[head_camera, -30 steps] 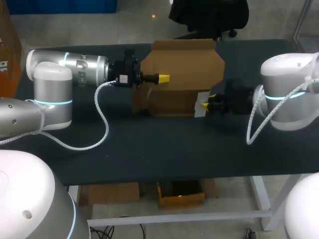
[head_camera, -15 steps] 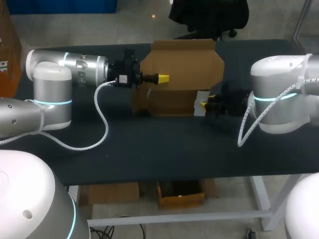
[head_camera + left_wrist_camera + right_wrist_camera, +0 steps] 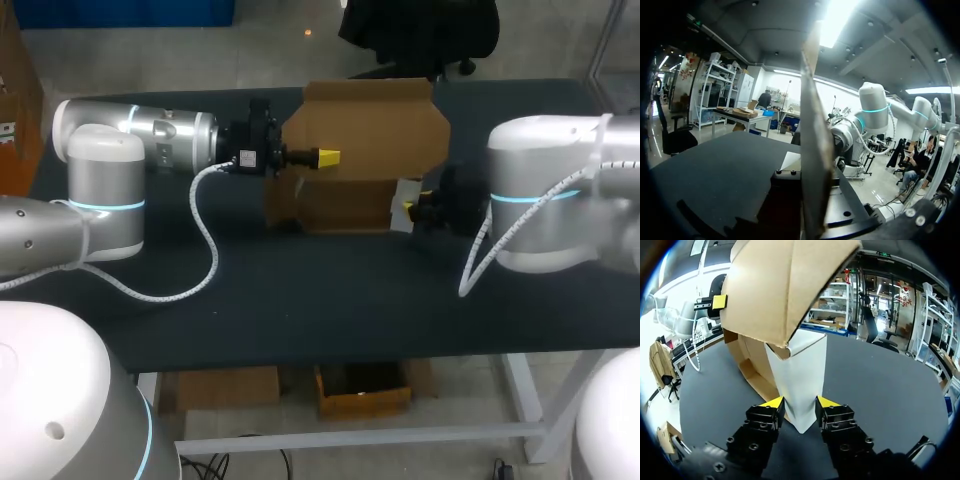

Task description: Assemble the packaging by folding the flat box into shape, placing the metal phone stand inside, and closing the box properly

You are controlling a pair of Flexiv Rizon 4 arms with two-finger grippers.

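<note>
A brown cardboard box (image 3: 340, 205) stands at the back middle of the table, its big lid panel (image 3: 365, 130) raised behind it. My left gripper (image 3: 328, 157) is shut on the lid's left part; in the left wrist view the panel (image 3: 812, 150) runs edge-on straight out from it. A white end flap (image 3: 404, 192) sticks out at the box's right end. My right gripper (image 3: 409, 208) is at that flap. In the right wrist view the gripper (image 3: 800, 402) stands open astride the white flap (image 3: 800, 375), under the lid (image 3: 775, 285).
The dark table (image 3: 300, 290) stretches bare in front of the box to the near edge. The left arm's white cable (image 3: 205, 240) loops down onto the table at the left. My right arm's elbow (image 3: 545, 190) bulks over the right side.
My right gripper has turned a little in place at the white flap, and its fingers have drawn slightly closer. The left arm and lid have stayed still.
</note>
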